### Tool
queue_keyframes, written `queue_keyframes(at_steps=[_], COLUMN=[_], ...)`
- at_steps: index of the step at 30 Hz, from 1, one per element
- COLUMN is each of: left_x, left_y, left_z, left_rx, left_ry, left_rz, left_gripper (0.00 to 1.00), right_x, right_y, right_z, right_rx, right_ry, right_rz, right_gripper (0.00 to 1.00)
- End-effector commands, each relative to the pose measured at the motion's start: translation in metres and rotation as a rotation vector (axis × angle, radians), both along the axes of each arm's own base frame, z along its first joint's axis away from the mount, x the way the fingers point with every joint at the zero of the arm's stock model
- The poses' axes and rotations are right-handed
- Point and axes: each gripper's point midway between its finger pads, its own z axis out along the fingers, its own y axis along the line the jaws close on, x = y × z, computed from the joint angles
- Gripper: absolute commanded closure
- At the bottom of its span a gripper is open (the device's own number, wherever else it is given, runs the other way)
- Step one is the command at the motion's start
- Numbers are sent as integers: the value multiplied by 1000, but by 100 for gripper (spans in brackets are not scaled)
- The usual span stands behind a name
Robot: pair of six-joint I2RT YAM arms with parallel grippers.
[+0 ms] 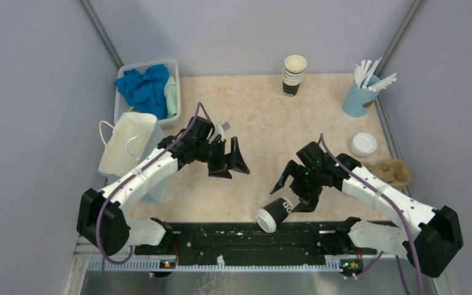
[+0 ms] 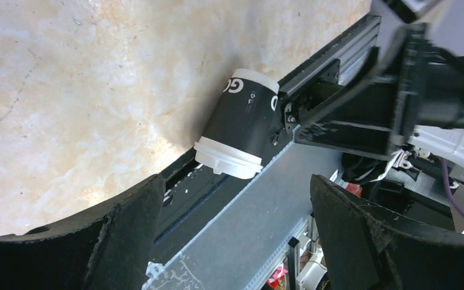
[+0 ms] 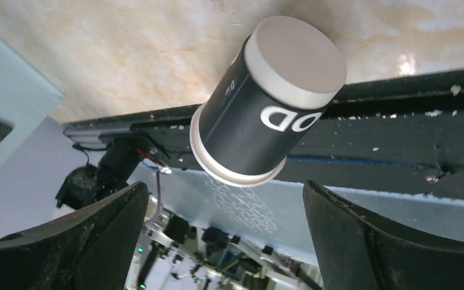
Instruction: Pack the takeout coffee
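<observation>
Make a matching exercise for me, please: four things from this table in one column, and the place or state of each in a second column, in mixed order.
Things:
1. coffee cup
2. paper bag
3. cup stack
4. loose lid

Places or states:
A. upright, middle of the far edge
B. lying on its side, near edge
C. left side
D. lying flat, right side

Pairs: 1-B, 2-C, 3-A, 4-D
</observation>
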Motion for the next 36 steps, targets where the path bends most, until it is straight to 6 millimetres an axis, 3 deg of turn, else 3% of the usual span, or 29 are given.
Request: queue_keyframes(at_steps=[1, 9, 17, 20, 25, 31, 36], left_x=[-7, -12, -14, -14, -11, -6, 3], left_y=[0, 6, 10, 9, 4, -4, -11], left_z=[25, 48, 53, 52, 57, 65, 62], left_rx=[-67, -89, -86, -89, -119, -161, -176], left_ry=[-64, -119, -140, -137, -138, -140, -130], left_rz=[8, 22, 27, 24, 24, 27, 48], left_gripper=[4, 4, 3, 1, 2, 1, 2], right_x=[-13, -18, -3, 0, 17, 56, 82], right_y=[-1, 7, 4, 7, 11, 26, 37], right_z=[-25, -60, -62, -64, -46, -14, 3], right_rx=[-102, -254, -279, -249, -173, 56, 196], right_ry=[155, 182, 147, 167, 166, 167, 191], right_rz=[-226, -184, -276, -301, -344, -417, -440], right_gripper=[1, 5, 25, 38, 43, 54, 54])
